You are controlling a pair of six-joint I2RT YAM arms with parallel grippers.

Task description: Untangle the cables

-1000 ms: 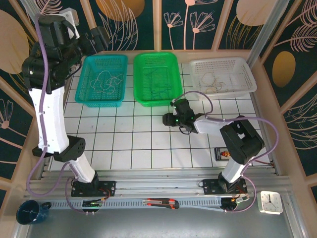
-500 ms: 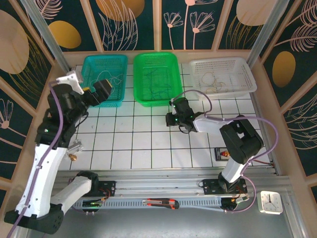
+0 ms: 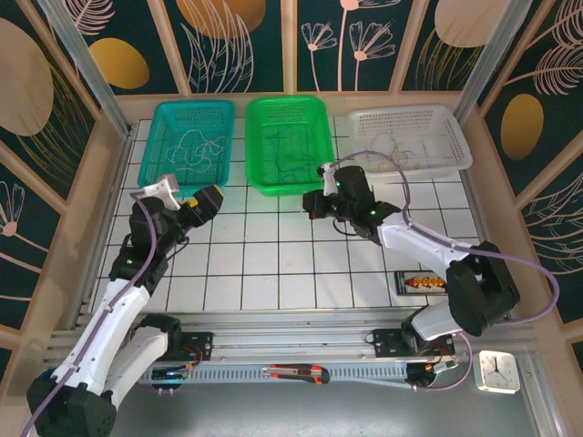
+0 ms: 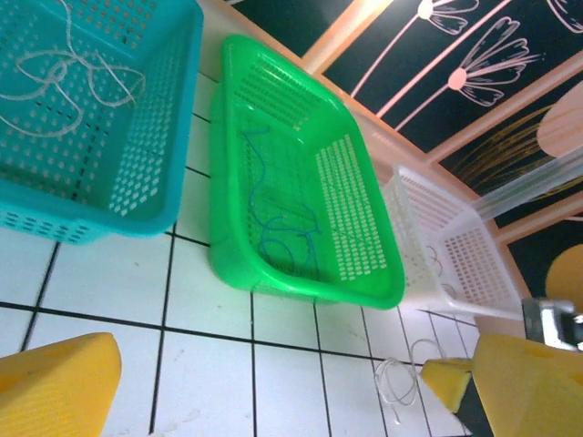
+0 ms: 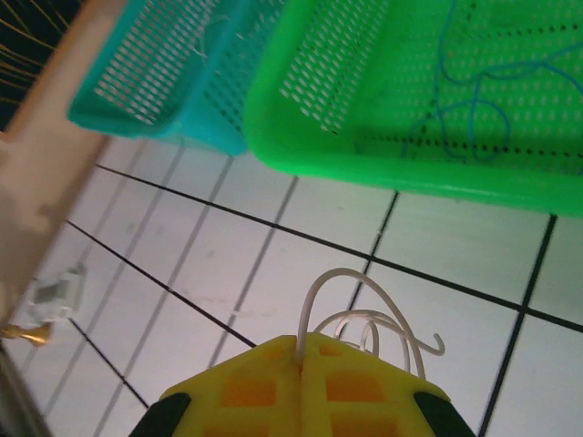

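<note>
While the right gripper point(image 5: 301, 350) is clenching its yellow fingers on a pale cable point(image 5: 360, 305), whose loops are curling up out of the pinch, it is hovering low over the tiled table point(image 3: 264, 264) at the middle of the top view, just below the lower right corner of the green basket point(image 3: 282, 187). The left gripper point(image 3: 208, 198) is hanging released at centre left, its fingers point(image 4: 55, 387) standing wide apart and grasping nothing. White cables point(image 3: 193, 146) are lying in the teal basket point(image 3: 182, 188) at upper left, blue cables point(image 3: 290, 155) in the green one, and yellowish cables point(image 3: 396, 150) in the white basket point(image 3: 410, 168) at upper right. The step appears to be carrying this last cord to its matching basket. Whether it is white or yellowish is hard to tell, so the colour is worth checking first. The cord is thin and springy, so the arm should be lifting slowly, clearing the rim fully, and letting go well inside so no loop is snagging on the mesh.
</note>
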